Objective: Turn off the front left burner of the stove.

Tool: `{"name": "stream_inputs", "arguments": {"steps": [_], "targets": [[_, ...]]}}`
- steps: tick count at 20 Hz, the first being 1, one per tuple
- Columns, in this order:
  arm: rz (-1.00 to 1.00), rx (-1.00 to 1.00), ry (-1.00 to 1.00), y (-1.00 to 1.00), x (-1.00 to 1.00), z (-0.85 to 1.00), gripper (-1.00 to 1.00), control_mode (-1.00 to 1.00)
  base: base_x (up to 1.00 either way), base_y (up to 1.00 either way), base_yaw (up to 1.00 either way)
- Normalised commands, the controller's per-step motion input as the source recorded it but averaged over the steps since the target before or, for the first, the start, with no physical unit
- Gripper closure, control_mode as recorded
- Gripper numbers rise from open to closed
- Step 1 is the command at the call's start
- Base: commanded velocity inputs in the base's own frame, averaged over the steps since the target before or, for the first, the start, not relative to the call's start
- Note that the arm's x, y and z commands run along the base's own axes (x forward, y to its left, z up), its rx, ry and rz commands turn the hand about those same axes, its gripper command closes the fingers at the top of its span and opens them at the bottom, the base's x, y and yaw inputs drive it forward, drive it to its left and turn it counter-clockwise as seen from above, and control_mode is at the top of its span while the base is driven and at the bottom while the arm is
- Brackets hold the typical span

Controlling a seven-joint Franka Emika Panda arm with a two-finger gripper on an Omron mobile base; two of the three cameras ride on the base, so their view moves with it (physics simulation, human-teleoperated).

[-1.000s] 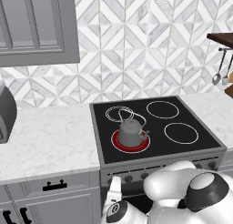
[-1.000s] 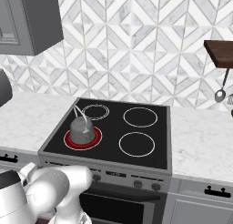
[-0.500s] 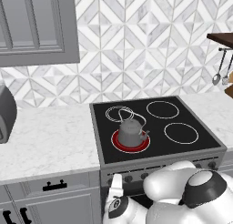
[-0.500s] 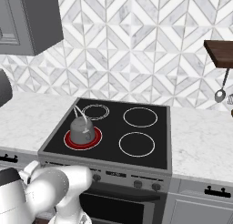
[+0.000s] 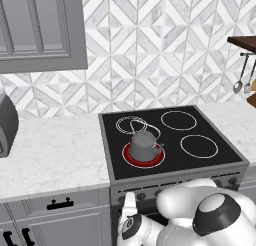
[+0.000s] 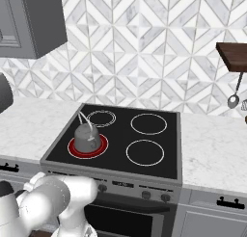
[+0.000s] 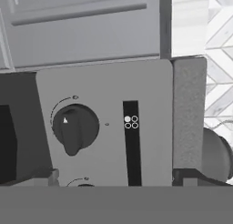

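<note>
Here we see the stove (image 5: pixel 172 165) set into the marble counter (image 5: pixel 55 152), its front left burner (image 5: pixel 144 155) glowing red under a grey kettle (image 5: pixel 144 144), with the double ring (image 5: pixel 131 124) just behind it. In the hand view a dark knob (image 7: pixel 75 127) on the stove's steel control panel (image 7: pixel 104 123) faces us, its grip pointing down, beside a black strip with four small dots (image 7: pixel 131 122), one filled white. The gripper (image 5: pixel 129 206) hangs low before that panel, below the kettle, jaws spread wide and holding nothing.
</note>
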Motion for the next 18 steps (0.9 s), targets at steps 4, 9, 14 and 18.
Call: {"name": "stream_inputs", "arguments": {"steps": [4,9,14,18], "targets": [[0.04,-0.04,-0.03,0.31,0.0,-0.3,-1.0,-1.0,0.0,0.0,0.0],[0.0,0.0,0.0,0.07,0.0,-0.05,-1.0,-1.0,0.0,0.0,0.0],[0.0,0.0,0.0,0.04,0.11,-0.06,-1.0,-1.0,0.0,0.0,0.0],[0.0,0.0,0.0,0.0,0.32,0.0,-1.0,-1.0,0.0,0.0,0.0]]}}
